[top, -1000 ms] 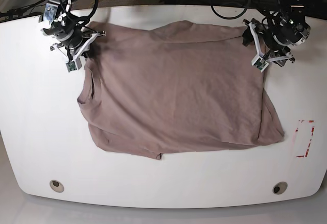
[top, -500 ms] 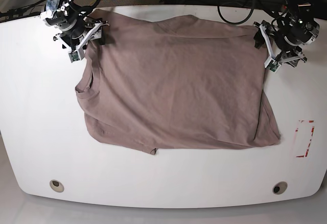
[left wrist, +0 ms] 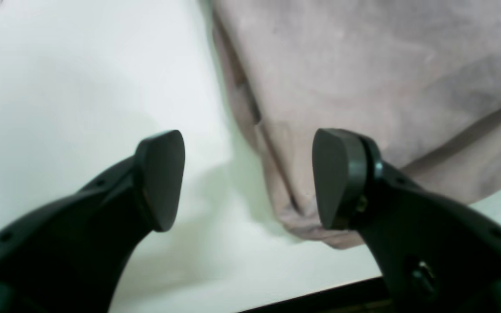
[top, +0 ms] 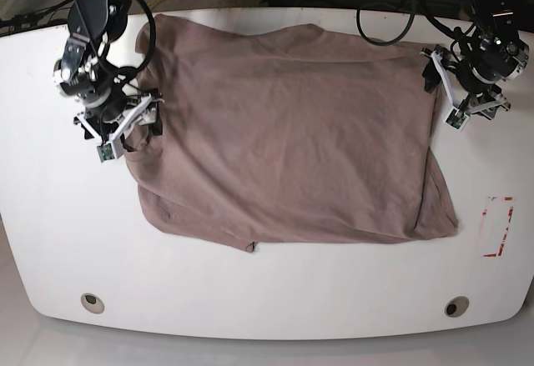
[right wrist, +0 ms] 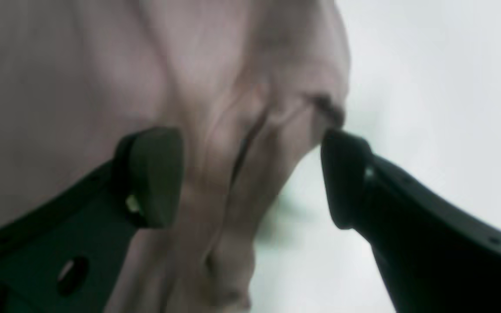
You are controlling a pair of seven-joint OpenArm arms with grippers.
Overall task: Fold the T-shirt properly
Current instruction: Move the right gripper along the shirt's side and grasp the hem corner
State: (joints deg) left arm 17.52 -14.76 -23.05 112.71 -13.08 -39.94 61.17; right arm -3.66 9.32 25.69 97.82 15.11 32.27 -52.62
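The left tool [left wrist: 248, 180] has its two dark fingers [left wrist: 161, 178] spread wide with nothing between them. In its wrist view one finger hangs over bare white counter [left wrist: 81, 87] and the other over the edge of the T-shirt [left wrist: 363, 56], where a rounded cloth corner lies on the counter just below that finger. In the base view this tool [top: 444, 91] sits at the far right side of the shirt, beside its upper right edge.

The right tool [right wrist: 250, 178] also stands spread, its fingers [right wrist: 157, 174] well apart. A bunched ridge of cloth [right wrist: 233, 152] runs through the gap between them, but neither finger is pressed onto it; the picture is blurred, so whether the right-hand finger brushes the fabric edge cannot be told. In the base view this tool [top: 133, 128] is at the shirt's left side, over the sleeve area, partly above the cloth.

The T-shirt [top: 292, 132], plain mauve-brown, lies spread flat over the middle of the white counter [top: 267, 299], wrinkled lightly. Its upper edge reaches near the far rim of the counter, and its lower edge runs across the middle. The lower right corner sticks out toward a red-outlined rectangle [top: 498, 226] marked on the counter, apart from it. Two round holes [top: 93, 303] sit near the front rim of the counter, one on each side.
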